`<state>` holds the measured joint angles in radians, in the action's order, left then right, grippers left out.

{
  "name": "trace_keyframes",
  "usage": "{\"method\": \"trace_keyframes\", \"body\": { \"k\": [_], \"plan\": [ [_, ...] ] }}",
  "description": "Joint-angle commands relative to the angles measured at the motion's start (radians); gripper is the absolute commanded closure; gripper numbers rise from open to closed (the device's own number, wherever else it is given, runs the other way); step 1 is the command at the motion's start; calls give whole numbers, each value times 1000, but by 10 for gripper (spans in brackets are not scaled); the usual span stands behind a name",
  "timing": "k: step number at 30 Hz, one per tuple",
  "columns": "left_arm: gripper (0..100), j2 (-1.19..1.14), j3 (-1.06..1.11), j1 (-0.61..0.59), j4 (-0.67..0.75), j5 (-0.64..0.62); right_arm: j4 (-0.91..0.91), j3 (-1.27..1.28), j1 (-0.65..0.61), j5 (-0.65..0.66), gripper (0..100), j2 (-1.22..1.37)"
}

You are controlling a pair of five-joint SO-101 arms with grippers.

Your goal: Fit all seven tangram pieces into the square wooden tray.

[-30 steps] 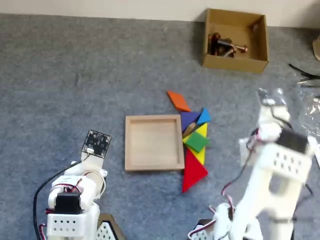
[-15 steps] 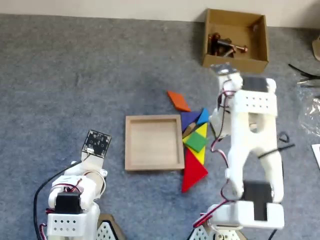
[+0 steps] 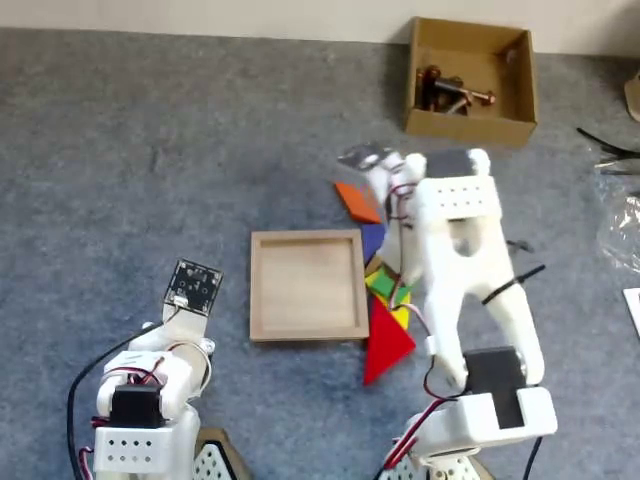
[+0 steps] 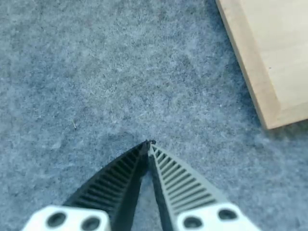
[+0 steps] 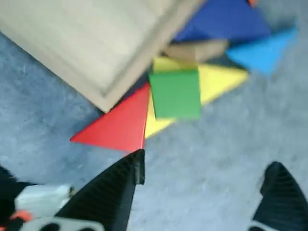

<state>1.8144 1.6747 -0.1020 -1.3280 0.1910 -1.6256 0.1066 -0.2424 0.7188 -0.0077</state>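
The square wooden tray [image 3: 308, 285] lies empty in mid-table. The tangram pieces crowd its right side: an orange piece [image 3: 357, 200], a purple one [image 3: 372, 238], a green square [image 3: 383, 283] and a red triangle [image 3: 385, 340]. My right arm [image 3: 450, 200] stretches over them and hides some. In the right wrist view my right gripper [image 5: 207, 178] hangs open above the carpet beside the red triangle [image 5: 118, 125], the green square [image 5: 175, 94], a yellow triangle [image 5: 216, 82] and a light blue triangle [image 5: 262, 50]. My left gripper [image 4: 148, 144] is shut over bare carpet, off the tray's corner [image 4: 269, 82].
A cardboard box [image 3: 470, 80] holding small metal parts stands at the back right. Black cables [image 3: 610, 150] and a clear plastic bag [image 3: 625, 230] lie at the right edge. The left arm [image 3: 150, 380] sits at the front left on grey carpet.
My right arm has swung from the right side leftward and now reaches over the tangram pieces. The left arm, tray and pieces have stayed put.
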Motion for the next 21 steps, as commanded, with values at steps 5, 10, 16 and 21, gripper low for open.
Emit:
{"method": "trace_keyframes", "body": {
  "k": [5,10,16,21],
  "plan": [
    [995,7,21,-4,-5,-8,300,194,-74,158,635,-13],
    [995,7,21,-4,-5,-8,397,277,-77,166,635,-12],
    [995,7,21,-4,-5,-8,435,354,-76,166,635,-12],
    [995,7,21,-4,-5,-8,463,417,-74,166,635,-12]
  ]
}}
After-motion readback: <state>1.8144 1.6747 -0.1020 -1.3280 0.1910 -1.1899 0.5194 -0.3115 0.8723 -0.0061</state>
